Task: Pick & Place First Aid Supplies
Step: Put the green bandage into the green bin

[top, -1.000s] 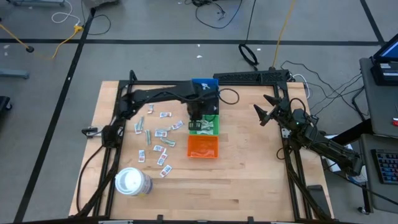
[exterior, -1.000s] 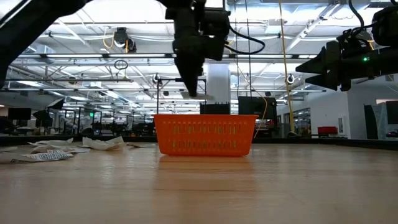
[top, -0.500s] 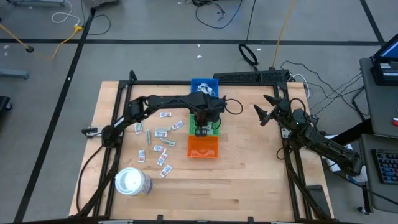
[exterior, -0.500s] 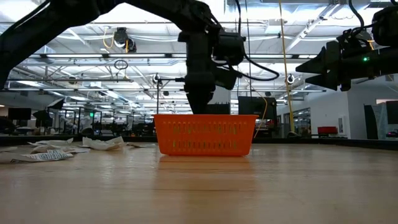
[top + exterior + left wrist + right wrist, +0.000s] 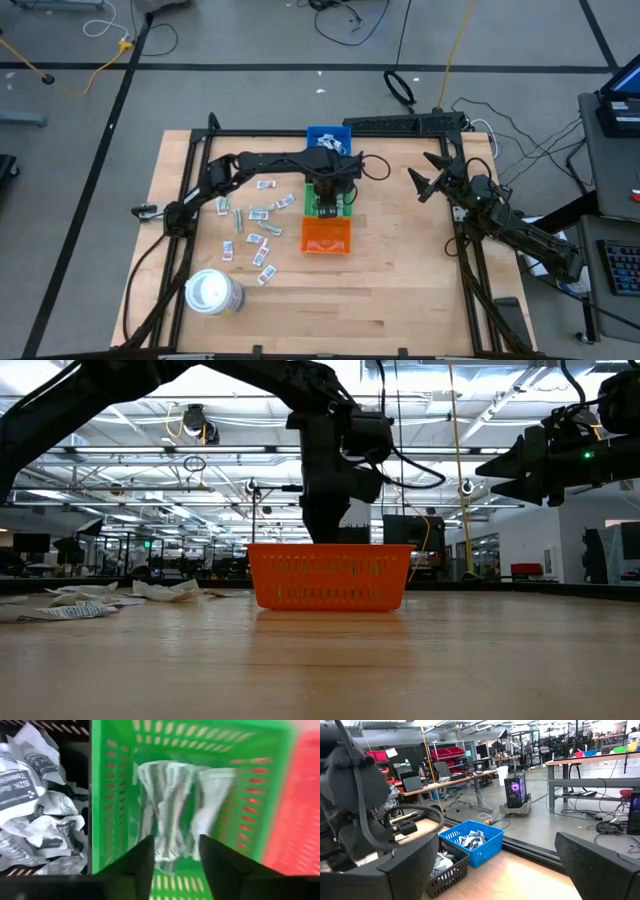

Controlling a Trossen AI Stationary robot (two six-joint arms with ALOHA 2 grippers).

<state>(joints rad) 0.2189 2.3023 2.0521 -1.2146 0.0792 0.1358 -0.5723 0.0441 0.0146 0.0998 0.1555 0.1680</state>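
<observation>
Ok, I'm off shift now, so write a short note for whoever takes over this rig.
Left gripper: down in the green bin, fingers apart, nothing gripped; pale wrappers lie in the bin ahead of it.
Right gripper: open, empty, waiting at the table's right edge.
Done: packets in the blue bin and green bin.
Left: loose packets scattered on the table, left of the bins. Orange bin looks empty.

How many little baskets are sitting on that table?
4, in one row: blue at the far end, then black, green and orange. From above, the left arm hides the black one.
</observation>
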